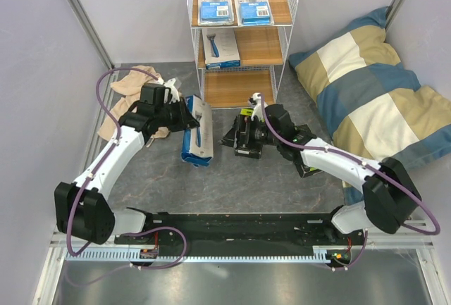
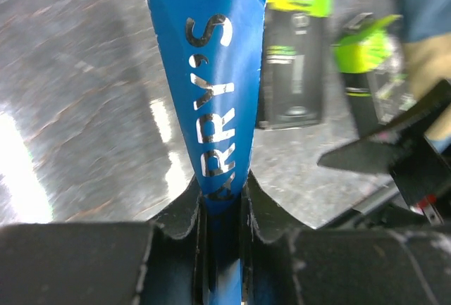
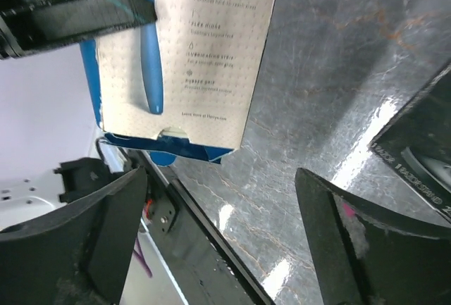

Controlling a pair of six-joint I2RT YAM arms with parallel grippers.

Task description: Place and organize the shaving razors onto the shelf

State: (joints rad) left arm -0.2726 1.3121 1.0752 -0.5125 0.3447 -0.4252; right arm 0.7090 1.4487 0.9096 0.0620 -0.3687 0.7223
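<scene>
While the left jaws [image 2: 224,210] clamp the Harry's razor pack [image 2: 211,72] by its blue edge, its long axis runs straight out from them, with "RRY'S" readable. The back panel reads "Precision trimmer". The right jaws [image 3: 225,249] gape empty beside the black-and-green boxes [image 1: 243,136] on the bench [image 1: 155,171]. The shelf [image 1: 236,88] stands beyond, and the left arm looks better placed to reach it.

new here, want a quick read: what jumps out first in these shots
A blue-edged razor pack stands pinched in the left fingers, near the shelf. The shelf holds two blister cards on top and a white pack on the middle board. By the open right fingers lie black-and-green boxes.
</scene>
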